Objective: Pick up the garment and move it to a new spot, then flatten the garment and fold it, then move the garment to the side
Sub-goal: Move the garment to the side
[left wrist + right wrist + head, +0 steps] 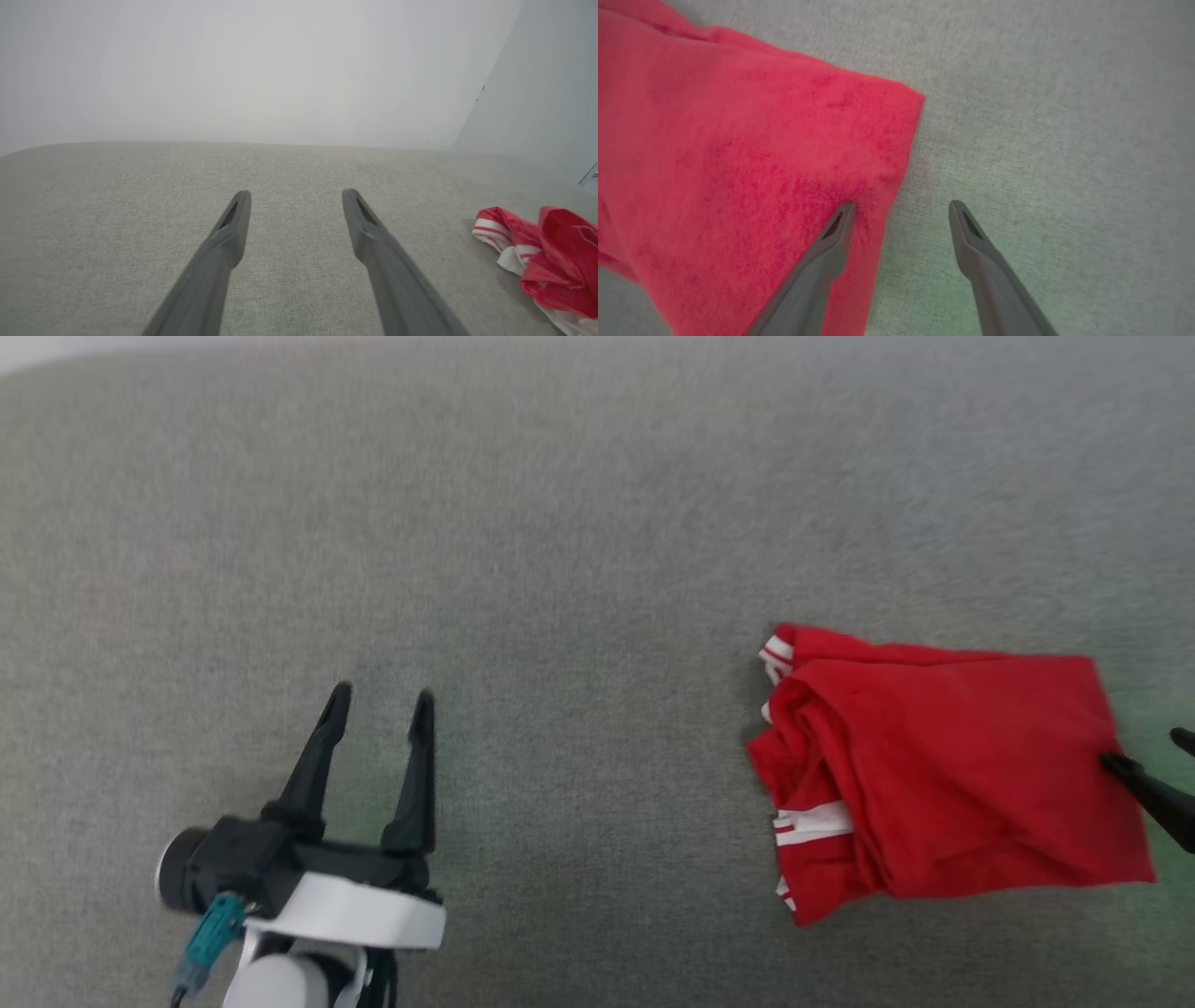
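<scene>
At garment right edge: right fingers spread astride, surface beyond.

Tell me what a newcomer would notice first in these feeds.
The red garment stands out at once, lying bunched at the right of the grey surface, with white striped trim showing at its left end. The right gripper is open astride the garment's right edge, one finger over the cloth and the other over bare surface. The left gripper hangs open at lower left, well apart from the garment.
</scene>
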### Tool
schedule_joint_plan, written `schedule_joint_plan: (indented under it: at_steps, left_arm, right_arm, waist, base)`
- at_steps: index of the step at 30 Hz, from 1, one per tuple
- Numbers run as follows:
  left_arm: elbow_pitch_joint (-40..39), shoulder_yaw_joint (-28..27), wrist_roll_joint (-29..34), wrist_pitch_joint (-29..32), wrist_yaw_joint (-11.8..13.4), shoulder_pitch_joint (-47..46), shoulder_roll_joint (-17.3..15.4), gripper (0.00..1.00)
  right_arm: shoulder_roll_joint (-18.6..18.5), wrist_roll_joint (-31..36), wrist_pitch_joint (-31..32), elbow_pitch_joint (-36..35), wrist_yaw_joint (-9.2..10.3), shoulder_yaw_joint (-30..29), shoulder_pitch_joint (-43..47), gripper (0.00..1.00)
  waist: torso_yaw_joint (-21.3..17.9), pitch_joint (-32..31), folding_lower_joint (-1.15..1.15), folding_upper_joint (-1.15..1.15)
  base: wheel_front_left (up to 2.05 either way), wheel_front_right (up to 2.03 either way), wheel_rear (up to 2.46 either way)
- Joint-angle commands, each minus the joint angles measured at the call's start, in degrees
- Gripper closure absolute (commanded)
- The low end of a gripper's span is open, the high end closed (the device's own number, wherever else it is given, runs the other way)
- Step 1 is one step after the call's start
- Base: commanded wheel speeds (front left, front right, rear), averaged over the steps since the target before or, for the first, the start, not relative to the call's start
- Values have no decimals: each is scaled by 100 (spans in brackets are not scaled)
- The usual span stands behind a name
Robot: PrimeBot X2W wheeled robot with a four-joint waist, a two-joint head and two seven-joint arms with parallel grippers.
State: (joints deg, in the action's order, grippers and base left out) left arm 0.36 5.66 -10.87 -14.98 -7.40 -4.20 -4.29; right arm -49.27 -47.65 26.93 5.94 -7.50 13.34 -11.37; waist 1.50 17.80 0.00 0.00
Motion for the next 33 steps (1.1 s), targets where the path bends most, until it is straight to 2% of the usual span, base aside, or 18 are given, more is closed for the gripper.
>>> schedule_joint_plan:
  at_steps: [1, 5, 10, 11, 12, 13, 14, 15, 21, 27, 33]
  left_arm:
    - [20, 51, 26, -29, -13, -149, -5, 0]
    - [55, 156, 44, -29, -13, -400, 26, 0]
    - [141, 208, 56, -29, -13, -575, 41, 0]
    - [168, 221, 58, -29, -13, -598, 46, 0]
    - [175, 228, 62, -30, -13, -626, 44, 0]
    - [191, 235, 71, -29, -13, -651, 35, 0]
    - [209, 227, 84, -29, -13, -658, 23, 0]
    - [225, 217, 82, -29, -13, -655, 11, 0]
    - [274, 195, 129, -30, -13, -689, -108, 0]
    - [230, 339, 180, -30, -13, -966, -243, 0]
    - [190, 640, 97, -29, -12, -1642, -477, 0]
  right_arm:
    - [-39, -121, 151, -61, 4, 93, -116, 0]
    - [-128, -443, 628, -79, 3, 325, -285, 0]
    - [-60, -575, 908, 126, 4, 680, -289, 0]
    - [-42, -572, 966, 156, 4, 767, -260, 3]
    - [-24, -587, 975, 169, 4, 836, -250, 26]
    - [16, -631, 951, 188, 4, 871, -258, 64]
    - [64, -660, 910, 205, 4, 888, -279, 96]
    - [95, -688, 874, 235, 4, 895, -293, 100]
    - [159, -572, 251, 596, 37, 499, -482, 100]
    - [-80, -498, -413, 1073, 18, -131, -512, 100]
    - [-342, -410, -1038, 2082, 14, -773, -964, 100]
  waist:
    - [113, 262, 0, 0]
    - [211, 518, 0, 0]
    - [277, 698, 0, 0]
    - [278, 714, 0, 0]
    - [275, 728, 0, 0]
    - [261, 740, 0, 0]
    - [235, 747, 0, 0]
    - [199, 748, 0, 0]
    - [-169, 758, 0, 0]
    - [-551, 991, 0, 0]
    - [-804, 1448, 0, 0]
  base:
    - [0, 0, 0]
    - [0, 0, 0]
    - [0, 0, 0]
    - [0, 0, 0]
    - [0, 0, 0]
    - [0, 0, 0]
    - [0, 0, 0]
    - [0, 0, 0]
    - [0, 0, 0]
    - [0, 0, 0]
    - [0, 0, 0]
